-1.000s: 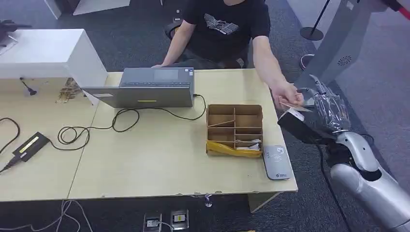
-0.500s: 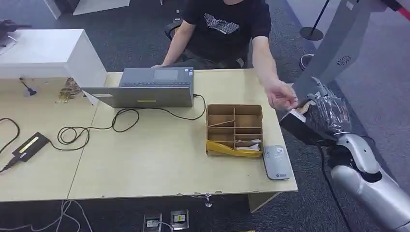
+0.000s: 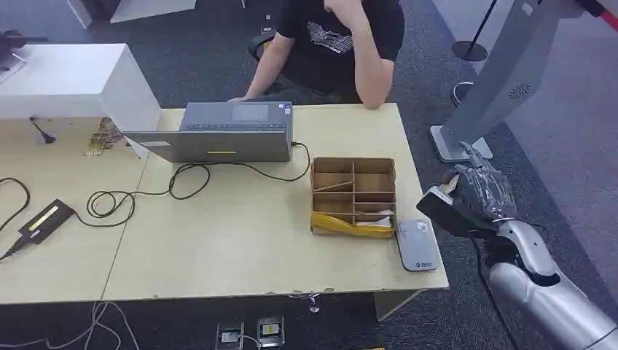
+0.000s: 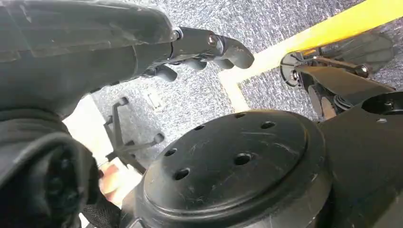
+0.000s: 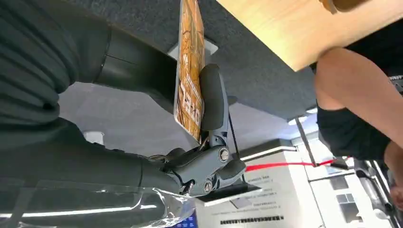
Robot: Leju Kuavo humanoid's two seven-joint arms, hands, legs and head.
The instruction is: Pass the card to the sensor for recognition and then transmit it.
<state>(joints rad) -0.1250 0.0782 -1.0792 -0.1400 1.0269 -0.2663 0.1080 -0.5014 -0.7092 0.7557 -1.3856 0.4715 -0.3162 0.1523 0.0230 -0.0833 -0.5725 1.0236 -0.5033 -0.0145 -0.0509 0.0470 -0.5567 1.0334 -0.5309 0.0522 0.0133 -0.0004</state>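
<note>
Your right wrist view shows what the head view blurs: the right robot hand (image 5: 190,118) pinches the orange card (image 5: 189,71) between thumb and a finger. From the head view you see that right robot hand (image 3: 477,193) off the desk's (image 3: 240,240) right edge, near the grey sensor (image 3: 417,245), with the compartmented cardboard box (image 3: 354,193) just beside the sensor. Your left robot hand (image 4: 190,52) hangs over carpet, fingers curled on nothing. A person (image 3: 335,44) sits behind the laptop (image 3: 226,131).
</note>
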